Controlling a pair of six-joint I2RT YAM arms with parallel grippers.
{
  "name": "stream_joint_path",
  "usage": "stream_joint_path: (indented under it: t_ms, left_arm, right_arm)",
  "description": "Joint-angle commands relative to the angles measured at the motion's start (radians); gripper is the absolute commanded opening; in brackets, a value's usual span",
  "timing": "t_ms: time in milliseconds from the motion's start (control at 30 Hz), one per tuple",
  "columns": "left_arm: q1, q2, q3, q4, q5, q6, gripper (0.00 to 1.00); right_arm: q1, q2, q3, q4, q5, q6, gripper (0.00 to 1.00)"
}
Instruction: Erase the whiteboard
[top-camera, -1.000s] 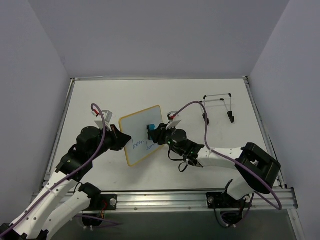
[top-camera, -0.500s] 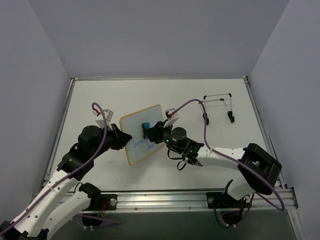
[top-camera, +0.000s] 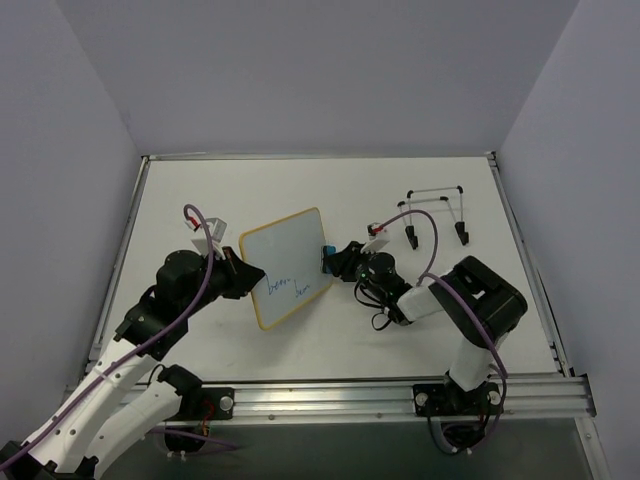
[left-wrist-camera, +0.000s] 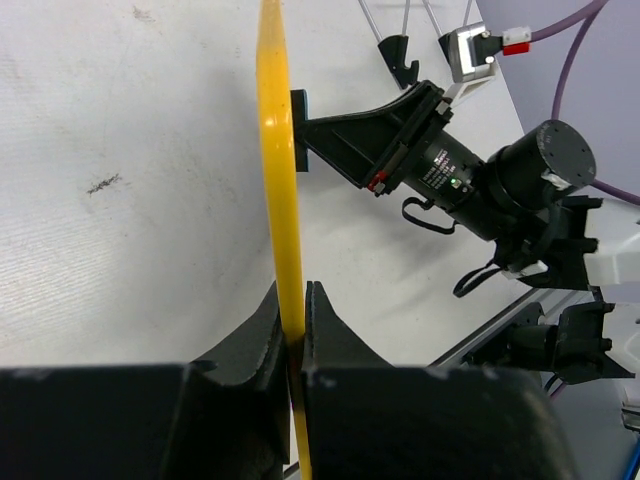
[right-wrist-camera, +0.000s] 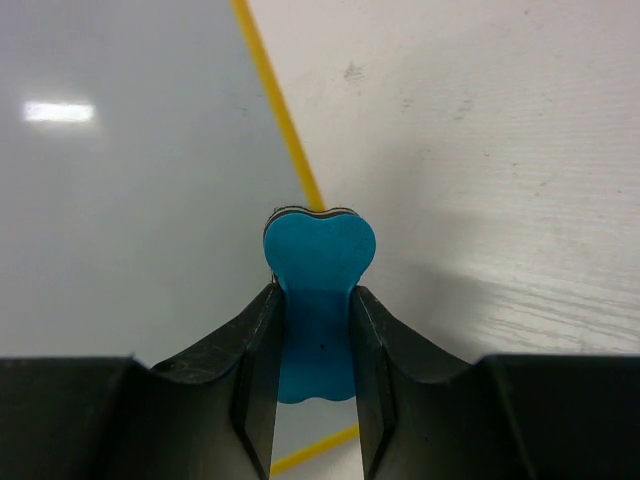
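The whiteboard (top-camera: 285, 270), white with a thin yellow frame, is held tilted up off the table; blue handwriting shows on its lower part. My left gripper (top-camera: 243, 278) is shut on its left edge; in the left wrist view the yellow frame (left-wrist-camera: 278, 180) runs edge-on between the jaws of the left gripper (left-wrist-camera: 293, 318). My right gripper (top-camera: 333, 260) is shut on a small blue eraser (top-camera: 326, 252), which sits at the board's right edge. In the right wrist view the eraser (right-wrist-camera: 318, 300) lies against the yellow frame (right-wrist-camera: 285, 130), held by the right gripper (right-wrist-camera: 313, 325).
A black-and-white wire stand (top-camera: 438, 212) stands at the back right of the white table (top-camera: 200, 190). Grey walls close in the table on three sides. A metal rail (top-camera: 400, 395) runs along the near edge.
My right gripper has carried the eraser from the middle of the board rightward to its right edge. The upper part of the board now shows no writing. The left arm has barely moved.
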Motion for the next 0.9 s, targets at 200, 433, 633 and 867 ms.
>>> stream_joint_path:
  t_ms: [200, 433, 633, 867]
  left_arm:
    - [-0.038, -0.001, 0.019, -0.003, 0.251, -0.004, 0.02]
    - [-0.037, 0.016, 0.014, 0.012, 0.248, -0.009, 0.02]
    - [-0.037, 0.045, 0.013, 0.045, 0.253, -0.026, 0.02]
    - [-0.040, 0.067, 0.005, 0.089, 0.256, -0.056, 0.02]
  right_arm:
    - [-0.039, 0.125, -0.005, 0.015, -0.119, 0.029, 0.00]
    - [0.012, -0.018, 0.027, -0.094, -0.111, -0.021, 0.00]
    - [0.208, -0.151, 0.073, -0.201, 0.032, -0.064, 0.00]
    - [0.450, -0.229, 0.113, -0.189, 0.259, -0.031, 0.00]
